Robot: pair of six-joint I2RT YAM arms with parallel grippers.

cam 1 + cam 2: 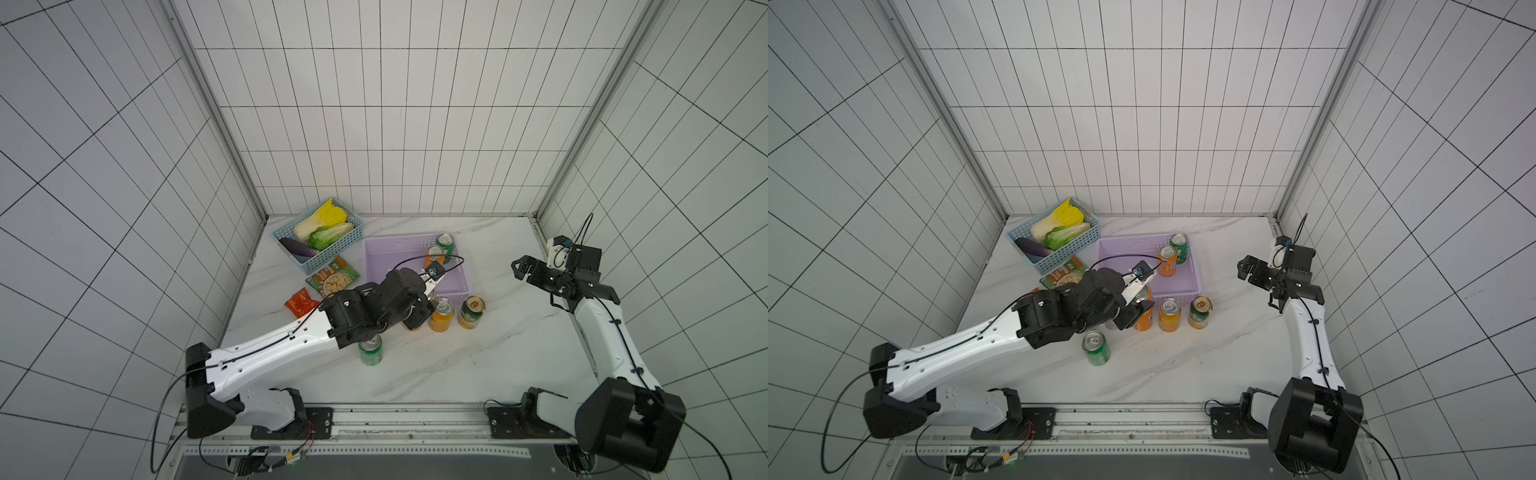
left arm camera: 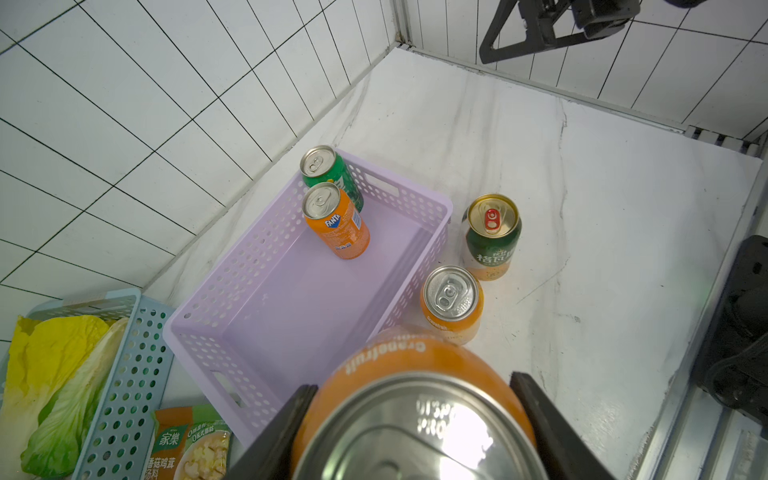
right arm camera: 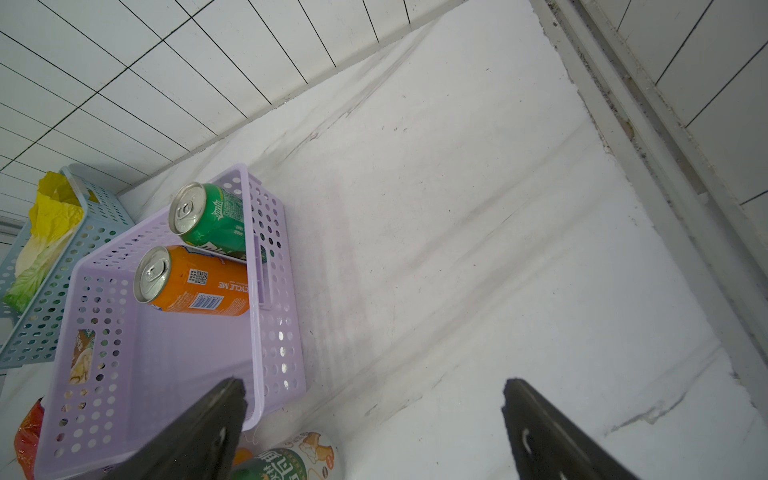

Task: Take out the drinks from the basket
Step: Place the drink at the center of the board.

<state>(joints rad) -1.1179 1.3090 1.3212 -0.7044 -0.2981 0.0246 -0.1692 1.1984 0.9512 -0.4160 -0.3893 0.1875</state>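
Drinks: two are logged inside the lilac basket [image 1: 386, 251], a Fanta can [image 1: 434, 254] and a green can [image 1: 445, 244], upright and close together in its 1 o'clock corner. The basket is set on a white marble-patterned tabletop [image 1: 457, 365] with grey veins, toward 12 o'clock of centre. The tabletop is enclosed on three sides by white tiled walls [image 1: 374, 124] with dark grout, and a metal rail [image 1: 395, 415] is seen along the 6 o'clock edge. Just outside the basket's 6 o'clock wall, a held orange can [image 1: 1144, 321], a free orange can [image 1: 441, 316] and a green-and-gold can [image 1: 471, 312] are noted in a row. A lone green can [image 1: 370, 351] is placed apart at 7 o'clock. A blue basket [image 1: 332, 251] of vegetables [image 1: 328, 226] is noted at 10 o'clock, a green snack packet [image 1: 332, 281] at 9 o'clock, and a red packet [image 1: 300, 302] farther out toward 8 o'clock. The left gripper [image 2: 411, 384] is clamped on the held orange can, a fact shown plainly only by the left wrist view; in both top views that can is largely hidden by the arm. The can is held clear of the tabletop. The right gripper [image 3: 374, 390] is held at 3 o'clock, well apart, jaws spread wide and empty. The lone green can is seen in the top views only; the Fanta can's barcode is shown by the right wrist view only.
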